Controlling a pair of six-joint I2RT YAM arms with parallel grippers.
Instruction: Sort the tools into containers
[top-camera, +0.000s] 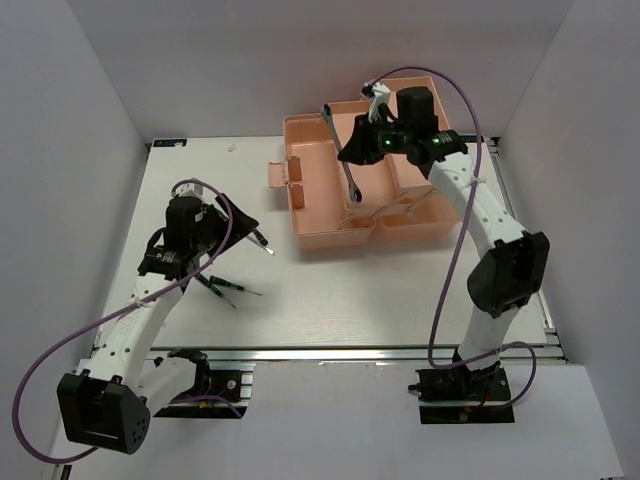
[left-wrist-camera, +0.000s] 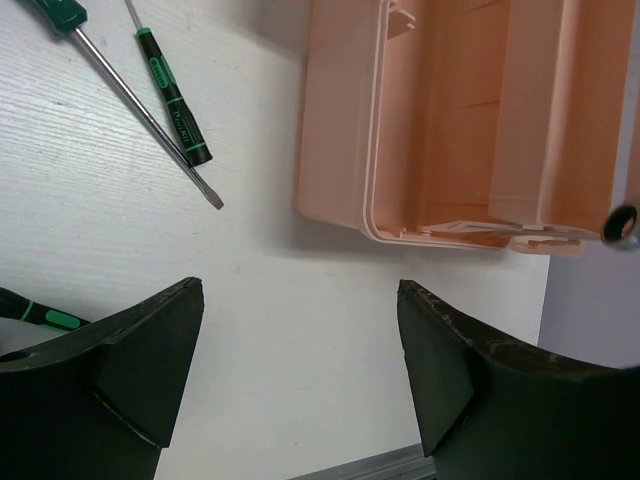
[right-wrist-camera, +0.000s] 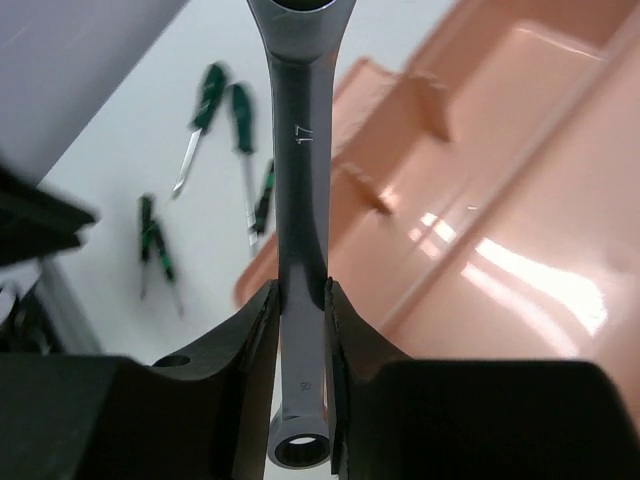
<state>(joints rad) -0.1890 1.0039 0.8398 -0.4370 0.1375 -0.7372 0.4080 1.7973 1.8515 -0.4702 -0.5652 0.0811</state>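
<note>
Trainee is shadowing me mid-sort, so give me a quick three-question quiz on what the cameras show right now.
1. True or false: the right gripper is empty.
2. The left gripper is: A) open, over the table; B) shut on a tool; C) shut and empty.
3. Where do the screwdrivers lie relative to the toolbox?
Key: 1 false, it grips the wrench. 2 A. 3 on the table, outside the toolbox.
</note>
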